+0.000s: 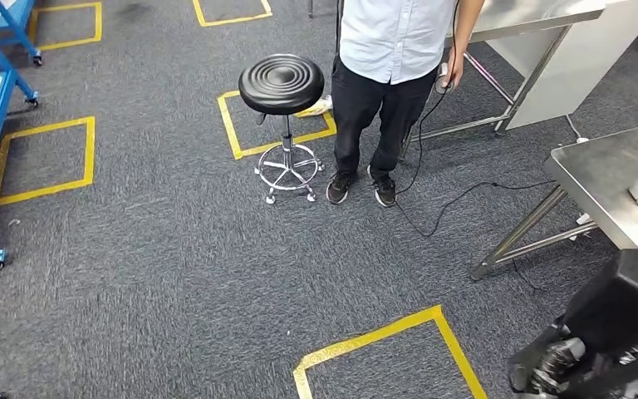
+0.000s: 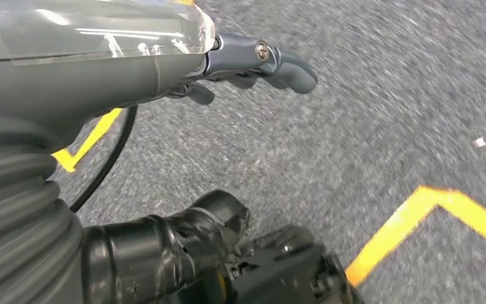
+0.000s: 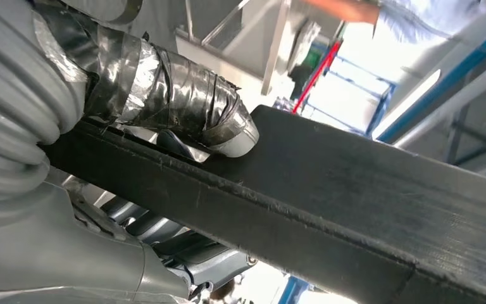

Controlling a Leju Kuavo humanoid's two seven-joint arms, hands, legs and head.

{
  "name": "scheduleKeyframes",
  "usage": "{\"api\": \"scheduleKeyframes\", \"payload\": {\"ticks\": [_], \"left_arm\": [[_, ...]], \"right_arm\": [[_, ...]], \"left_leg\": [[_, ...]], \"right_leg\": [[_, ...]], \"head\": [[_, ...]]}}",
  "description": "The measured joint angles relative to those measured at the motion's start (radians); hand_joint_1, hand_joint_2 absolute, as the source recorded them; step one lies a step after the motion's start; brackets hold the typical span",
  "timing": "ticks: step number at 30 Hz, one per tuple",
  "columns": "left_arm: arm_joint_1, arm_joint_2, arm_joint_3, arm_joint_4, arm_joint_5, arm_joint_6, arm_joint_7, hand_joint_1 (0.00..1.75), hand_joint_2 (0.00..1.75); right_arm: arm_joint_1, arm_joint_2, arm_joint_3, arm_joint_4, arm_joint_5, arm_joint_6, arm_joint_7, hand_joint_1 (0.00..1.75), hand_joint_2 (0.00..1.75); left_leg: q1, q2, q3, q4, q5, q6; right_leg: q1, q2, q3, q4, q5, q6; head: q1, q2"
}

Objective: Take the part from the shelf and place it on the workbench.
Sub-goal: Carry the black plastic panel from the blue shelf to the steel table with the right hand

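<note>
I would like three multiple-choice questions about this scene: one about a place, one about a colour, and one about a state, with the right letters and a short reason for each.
1. Where is the black round stool?
A. Beside the standing person, on the carpet
B. On the steel workbench
C. Inside the blue shelf frame

2. What colour are the tape squares on the floor?
A. White
B. Yellow
C. Red

3. What is the right hand doing?
A. Hanging with nothing in it
B. Holding a flat black part
C. Pressing on the stool seat

Answers:
1. A: in the head view the stool stands on the grey carpet next to the person's legs.
2. B: every taped outline on the carpet is yellow.
3. B: in the right wrist view the taped thumb lies on top of the black part and the fingers are under it.
</note>
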Motion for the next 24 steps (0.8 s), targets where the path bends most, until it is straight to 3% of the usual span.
{"api": "scheduleKeyframes", "payload": {"ticks": [2,3,4,6,8,10,12,14,16,18,19,21,23,24], "left_arm": [[0.002,0.0,0.0,0.0,-0.002,0.0,0.0,0.0,1.75],[0.003,0.0,0.0,0.0,-0.002,0.0,0.0,0.0,1.75],[0.003,0.0,0.0,0.0,-0.002,0.0,0.0,0.0,1.75],[0.001,0.0,0.0,0.0,-0.002,0.0,0.0,0.0,1.75],[0.0,-0.001,0.0,0.0,-0.003,-0.001,0.0,0.0,1.75],[-0.002,-0.001,0.0,0.0,-0.002,-0.002,0.0,0.0,1.75],[-0.006,-0.001,0.0,0.0,-0.002,-0.003,0.0,0.0,1.75],[-0.007,-0.001,0.0,0.0,-0.002,-0.006,-0.002,0.0,1.75],[-0.004,-0.001,0.0,0.0,0.0,-0.011,-0.006,0.0,1.75],[0.001,-0.001,0.0,0.0,0.001,-0.016,-0.008,0.0,1.75],[0.002,-0.001,0.0,0.0,0.001,-0.018,-0.008,0.0,1.75],[0.004,-0.001,0.0,0.0,0.001,-0.019,-0.009,0.0,1.75],[0.004,-0.001,0.0,0.0,0.001,-0.019,-0.009,0.0,1.75],[0.004,-0.001,0.0,0.0,0.001,-0.019,-0.009,0.0,1.75]], "right_arm": [[0.0,0.0,-0.001,0.0,0.0,0.0,0.0,1.75,1.75],[0.002,0.0,-0.001,0.0,0.0,0.0,0.0,1.75,1.75],[0.003,0.0,-0.001,0.0,0.0,0.0,0.0,1.75,1.75],[0.003,0.0,-0.002,0.0,0.0,0.0,0.0,1.75,1.75],[0.003,0.0,-0.002,0.0,0.0,0.0,0.0,1.75,1.75],[0.004,0.0,-0.003,0.0,0.0,0.0,0.0,1.75,1.75],[0.009,0.0,-0.004,-0.001,0.001,0.0,0.0,1.75,1.75],[0.01,0.0,-0.005,-0.002,0.002,0.0,0.0,1.75,1.75],[0.01,0.0,-0.005,-0.003,0.002,0.0,0.0,1.75,1.75],[0.012,0.0,-0.006,-0.003,0.002,0.0,0.0,1.75,1.75],[0.012,0.0,-0.006,-0.003,0.002,0.0,0.0,1.75,1.75],[0.012,0.0,-0.007,-0.003,0.002,0.0,0.0,1.75,1.75],[0.012,0.0,-0.007,-0.003,0.002,0.0,0.0,1.75,1.75],[0.012,0.0,-0.007,-0.003,0.002,0.0,0.0,1.75,1.75]], "left_leg": [[-0.002,0.031,0.0,0.001,-0.002,0.003],[-0.003,0.047,0.0,0.001,-0.003,0.002],[-0.003,0.061,0.001,0.002,-0.005,0.001],[-0.003,0.085,0.007,0.003,-0.011,-0.003],[-0.009,0.104,0.013,0.006,-0.018,-0.011],[-0.014,0.12,0.016,0.006,-0.022,-0.02],[-0.013,0.126,0.021,0.009,-0.029,-0.029],[-0.008,0.087,0.003,0.055,-0.065,-0.039],[-0.005,0.041,-0.052,0.174,-0.128,-0.044],[-0.004,0.029,-0.105,0.278,-0.158,-0.046],[-0.004,0.027,-0.111,0.285,-0.145,-0.045],[-0.004,0.012,-0.075,0.192,-0.072,-0.041],[-0.001,-0.042,-0.029,0.074,-0.021,-0.032],[-0.001,-0.064,-0.018,0.042,-0.013,-0.029]], "right_leg": [[-0.004,-0.023,-0.05,0.11,-0.053,0.006],[-0.006,-0.027,-0.06,0.134,-0.057,0.007],[-0.008,-0.031,-0.053,0.124,-0.043,0.008],[-0.008,-0.054,0.013,0.006,0.018,0.006],[0.0,-0.088,0.072,-0.106,0.053,-0.002],[0.008,-0.093,0.081,-0.129,0.053,-0.01],[0.004,-0.073,0.079,-0.133,0.056,-0.019],[-0.002,-0.055,0.081,-0.14,0.061,-0.031],[-0.003,-0.037,0.079,-0.142,0.063,-0.039],[-0.003,-0.013,0.078,-0.139,0.064,-0.041],[-0.002,0.0,0.078,-0.137,0.064,-0.041],[-0.003,0.027,0.079,-0.133,0.063,-0.04],[-0.002,0.052,0.074,-0.127,0.063,-0.033],[-0.003,0.062,0.069,-0.124,0.065,-0.027]], "head": [[0.001,0.0],[0.001,0.0],[0.001,0.0],[0.001,0.0],[0.001,0.0],[0.0,0.0],[0.0,0.0],[-0.001,0.0],[-0.001,0.0],[-0.002,0.0],[-0.002,0.0],[-0.002,0.0],[-0.002,0.0],[-0.001,0.0]]}}
